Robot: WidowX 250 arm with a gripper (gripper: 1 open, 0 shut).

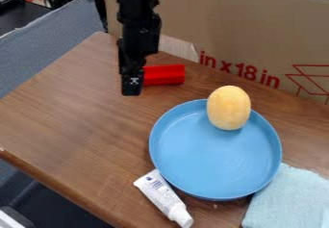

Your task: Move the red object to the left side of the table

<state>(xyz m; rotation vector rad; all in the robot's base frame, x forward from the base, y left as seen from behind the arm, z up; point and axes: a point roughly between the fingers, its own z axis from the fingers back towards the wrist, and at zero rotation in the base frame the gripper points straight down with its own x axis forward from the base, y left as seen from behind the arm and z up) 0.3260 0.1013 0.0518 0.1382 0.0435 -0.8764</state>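
Observation:
The red object (164, 74), a small bright red bar, lies flat on the brown wood-grain table (77, 107) near the back, just in front of the cardboard box. My gripper (131, 83) hangs from the black arm right beside the bar's left end, its tips down near the tabletop. The bar lies to the right of the fingers, not between them, and the gripper is open and holds nothing.
A round blue plate (174, 164) at the front right carries a yellow egg-shaped thing (229, 108). A white tube (164, 199) lies by the plate's front edge, and a light blue cloth (293, 205) is at the bottom right. A printed cardboard box (244, 30) lines the back.

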